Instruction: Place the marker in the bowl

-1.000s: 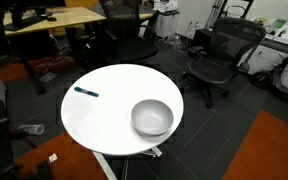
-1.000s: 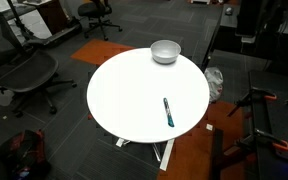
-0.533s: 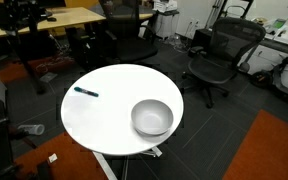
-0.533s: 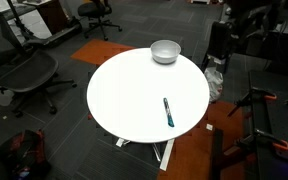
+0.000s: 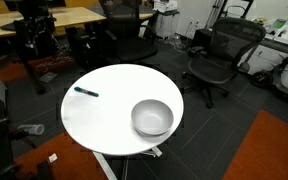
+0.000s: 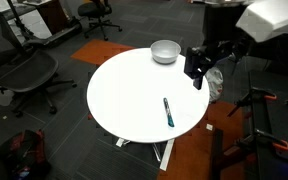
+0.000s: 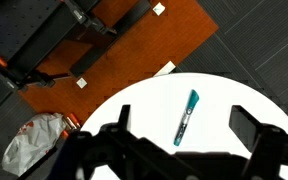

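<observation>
tool hangs in the air by the desk rim, far from the bowl, nearer the marker. in wrist view i see its two dark fingers spread wide apart, not gripping anything. the marker shows btwn them in that view, lying flat on the white desk below. in both exterior views the marker sits well apart from the bowl, across the desk from it and close to the rim. bowl stands upright, also close to the rim. off the desk, wrist view shows orange carpet and a crumpled plastic bag on the floor. a black office chair stands beyond the bowl in an exterior view.
</observation>
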{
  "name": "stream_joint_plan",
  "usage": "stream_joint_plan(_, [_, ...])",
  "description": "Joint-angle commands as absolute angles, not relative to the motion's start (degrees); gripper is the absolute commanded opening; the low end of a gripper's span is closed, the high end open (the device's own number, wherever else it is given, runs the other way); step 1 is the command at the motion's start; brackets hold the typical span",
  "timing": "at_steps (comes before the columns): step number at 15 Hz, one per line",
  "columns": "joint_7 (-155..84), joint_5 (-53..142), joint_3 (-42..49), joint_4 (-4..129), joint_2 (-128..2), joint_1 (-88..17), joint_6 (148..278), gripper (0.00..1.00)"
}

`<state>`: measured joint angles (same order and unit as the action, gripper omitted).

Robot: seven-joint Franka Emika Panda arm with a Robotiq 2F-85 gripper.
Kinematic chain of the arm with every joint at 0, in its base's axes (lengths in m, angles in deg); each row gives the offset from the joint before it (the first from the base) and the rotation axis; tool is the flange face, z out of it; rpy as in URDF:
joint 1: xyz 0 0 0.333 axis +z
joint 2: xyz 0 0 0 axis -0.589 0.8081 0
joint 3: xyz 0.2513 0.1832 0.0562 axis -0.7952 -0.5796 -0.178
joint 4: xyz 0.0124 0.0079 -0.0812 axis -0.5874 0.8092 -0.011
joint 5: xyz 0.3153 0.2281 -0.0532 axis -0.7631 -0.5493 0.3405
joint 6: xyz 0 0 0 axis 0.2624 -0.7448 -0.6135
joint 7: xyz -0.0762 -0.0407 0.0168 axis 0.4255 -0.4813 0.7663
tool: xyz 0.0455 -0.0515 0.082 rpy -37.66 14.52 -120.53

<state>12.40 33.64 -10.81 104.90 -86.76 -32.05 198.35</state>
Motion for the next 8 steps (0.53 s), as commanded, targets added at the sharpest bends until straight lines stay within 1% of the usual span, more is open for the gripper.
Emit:
stream_joint_plan(1, [16.91,35.75,-11.04,104.55,-83.53,-30.93,202.0,1.0])
stream_joint_plan(8, [22.53,38.44,-10.02,103.48,-77.06,-29.79,206.54,1.0])
